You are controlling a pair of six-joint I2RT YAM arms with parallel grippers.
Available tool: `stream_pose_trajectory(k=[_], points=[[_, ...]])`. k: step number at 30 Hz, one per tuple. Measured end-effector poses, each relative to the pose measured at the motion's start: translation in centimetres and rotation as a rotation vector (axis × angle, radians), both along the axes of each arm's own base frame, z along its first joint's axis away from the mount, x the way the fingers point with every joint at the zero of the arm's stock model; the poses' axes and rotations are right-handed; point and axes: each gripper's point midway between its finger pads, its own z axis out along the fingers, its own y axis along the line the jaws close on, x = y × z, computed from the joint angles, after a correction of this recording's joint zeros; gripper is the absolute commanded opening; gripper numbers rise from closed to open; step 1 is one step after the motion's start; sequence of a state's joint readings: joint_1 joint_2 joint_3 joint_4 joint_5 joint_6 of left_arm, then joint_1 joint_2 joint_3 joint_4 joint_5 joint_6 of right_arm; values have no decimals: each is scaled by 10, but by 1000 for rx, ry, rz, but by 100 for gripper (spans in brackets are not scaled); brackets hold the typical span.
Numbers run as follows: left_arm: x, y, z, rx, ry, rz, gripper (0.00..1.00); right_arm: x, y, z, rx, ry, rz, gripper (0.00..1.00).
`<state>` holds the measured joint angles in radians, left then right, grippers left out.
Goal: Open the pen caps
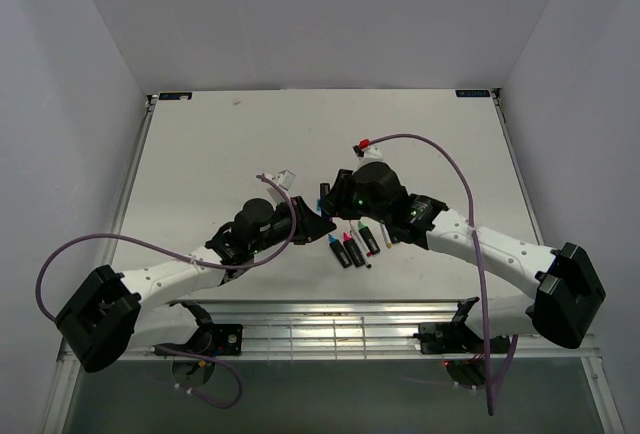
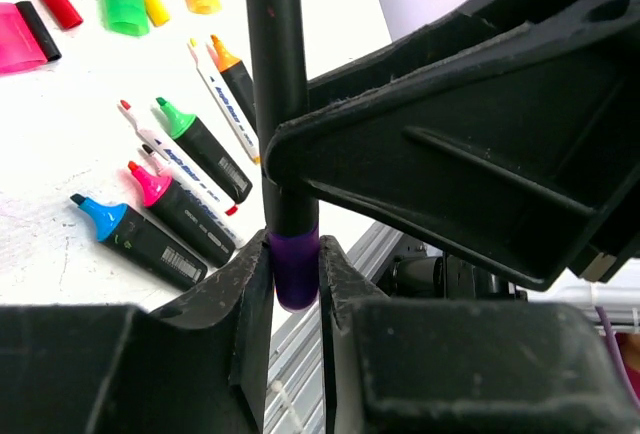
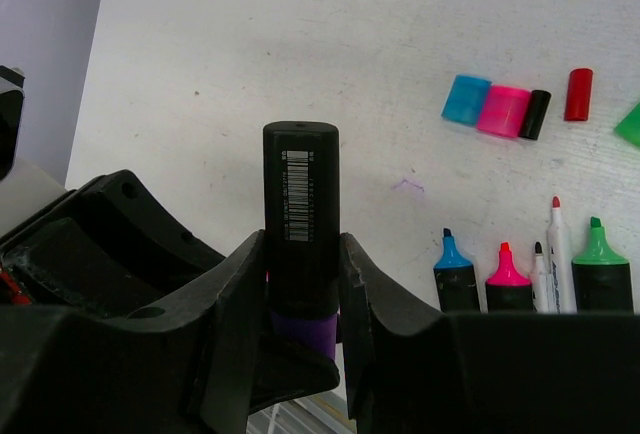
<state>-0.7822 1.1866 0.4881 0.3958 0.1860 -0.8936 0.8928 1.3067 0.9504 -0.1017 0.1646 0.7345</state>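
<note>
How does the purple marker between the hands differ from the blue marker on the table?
The purple marker wears its cap; the blue marker has a bare tip. The purple marker is gripped by the left hand and right hand above the table; the blue marker lies on it. Both have black bodies.

The top external camera looks down on the whole table from high behind; both wrist cameras sit close, sharing the purple cap and uncapped markers.

White table carries uncapped markers, thin pens; loose caps.
</note>
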Motion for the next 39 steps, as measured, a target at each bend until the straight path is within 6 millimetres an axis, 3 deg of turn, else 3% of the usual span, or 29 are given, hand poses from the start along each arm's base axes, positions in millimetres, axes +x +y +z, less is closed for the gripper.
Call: stream_pose_trajectory(k=[6,10,14,17,20,24,27,32,36,39], points=[[-9,0,3,7,-33,-55,1,-8,0,5,0,-5,48,37],[-23,0,2,40,-46,-151,0,-24,-8,7,-38,-9,122,55],[-34,11,2,126,-55,-233,0,-48,-27,29,-44,-61,211,82],[-39,22,16,192,-94,-276,0,-64,-44,47,-52,-120,259,97],[-48,29,42,219,-168,-344,0,-78,-56,55,-74,-171,328,96],[-70,31,63,227,-232,-489,0,-102,-53,50,-92,-176,508,100],[-89,34,59,236,-215,-600,0,-113,-51,44,-128,-147,613,96],[-114,44,41,257,-121,-717,0,-115,-54,38,-213,-132,692,94],[-129,47,41,231,-93,-785,0,-121,-58,39,-240,-143,754,90],[-138,49,44,203,-83,-831,0,-127,-56,39,-224,-144,820,82]])
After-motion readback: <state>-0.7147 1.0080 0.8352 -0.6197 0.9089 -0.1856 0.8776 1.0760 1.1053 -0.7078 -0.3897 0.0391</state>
